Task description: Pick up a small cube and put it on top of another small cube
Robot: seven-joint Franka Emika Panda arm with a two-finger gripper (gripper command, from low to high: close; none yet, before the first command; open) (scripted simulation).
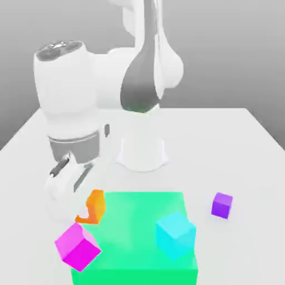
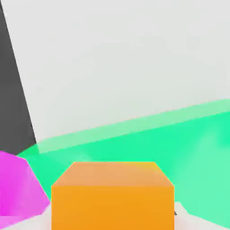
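The small orange cube [image 1: 98, 205] [image 2: 112, 197] sits at the left edge of a flat green slab [image 1: 136, 222] in the exterior view. My gripper [image 1: 84, 209] comes down on it from the upper left and is shut on it, with a white finger covering part of its left face. In the hand view the orange cube lies close under the camera, centred between the jaws. The small dark purple cube [image 1: 222, 205] rests on the white table to the right of the slab, well apart from the gripper.
A bigger magenta cube [image 1: 78, 246] [image 2: 18, 191] lies tilted just in front of the orange cube, at the slab's near-left corner. A bigger cyan cube [image 1: 175, 234] stands on the slab [image 2: 170, 143]. The arm's white base [image 1: 142, 153] stands behind the slab.
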